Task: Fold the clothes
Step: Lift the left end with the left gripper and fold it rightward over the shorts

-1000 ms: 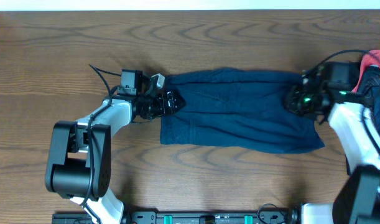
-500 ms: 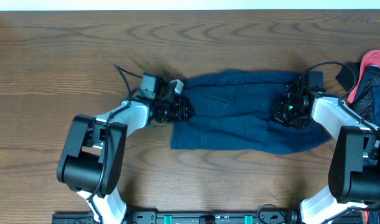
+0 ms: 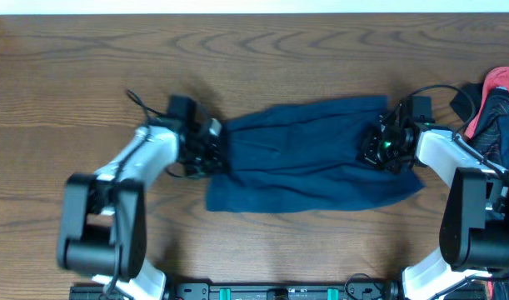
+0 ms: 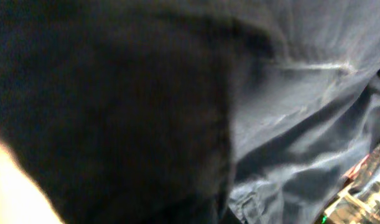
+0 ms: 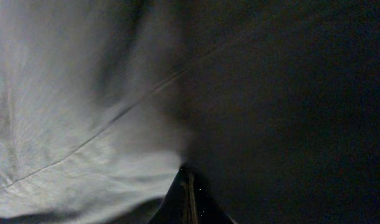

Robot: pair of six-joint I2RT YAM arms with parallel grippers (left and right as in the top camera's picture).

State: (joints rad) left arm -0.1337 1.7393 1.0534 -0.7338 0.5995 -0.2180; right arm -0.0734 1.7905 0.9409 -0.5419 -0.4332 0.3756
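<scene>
The clothes (image 3: 312, 158), dark navy shorts, lie crumpled lengthwise across the middle of the wooden table (image 3: 262, 50). My left gripper (image 3: 217, 146) is at their left edge, shut on the cloth, and the fabric bunches toward it. My right gripper (image 3: 372, 148) is shut on the cloth near the right end. In the left wrist view dark cloth (image 4: 289, 93) fills the frame and hides the fingers. The right wrist view shows the shut fingertips (image 5: 188, 183) pinched together, with a fold of the clothes (image 5: 71, 124) around them.
A red garment (image 3: 497, 83) and dark items lie at the table's right edge, close behind my right arm. A white strip runs along the far edge of the table.
My left gripper has shut on the left edge of the clothes and pulled left, dragging the cloth's lower left corner with it. The right gripper has shifted slightly left, still shut.
</scene>
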